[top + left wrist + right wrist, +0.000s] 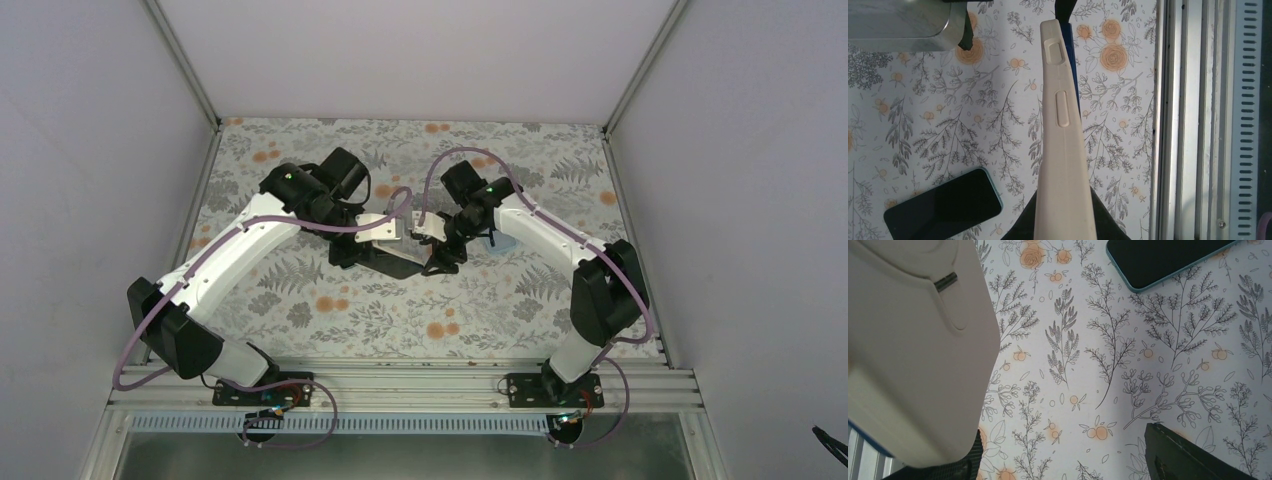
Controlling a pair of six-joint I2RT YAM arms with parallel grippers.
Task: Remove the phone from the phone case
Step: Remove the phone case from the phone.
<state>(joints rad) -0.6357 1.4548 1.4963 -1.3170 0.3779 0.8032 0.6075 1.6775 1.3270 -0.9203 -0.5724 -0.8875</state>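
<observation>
From above, the left arm (240, 240) and right arm (545, 235) bend inward with elbows out, so the left tool (392, 250) and right tool (442, 252) meet over the middle of the floral surface (400, 320). What sits between them is hard to make out there. The left wrist view shows the left tool pinching the lower end of the cream phone case (1063, 150), seen edge-on. A dark blue strip (1070, 55) behind it is possibly the phone, and a teal-rimmed handset (943, 207) lies flat nearby. The right wrist view shows the right tool spread wide, the case beside one finger and the other finger (1188, 457) clear.

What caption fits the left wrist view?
Left gripper shut on a cream phone case held edge-on over the floral table, a dark-screened phone lying flat below.
</observation>
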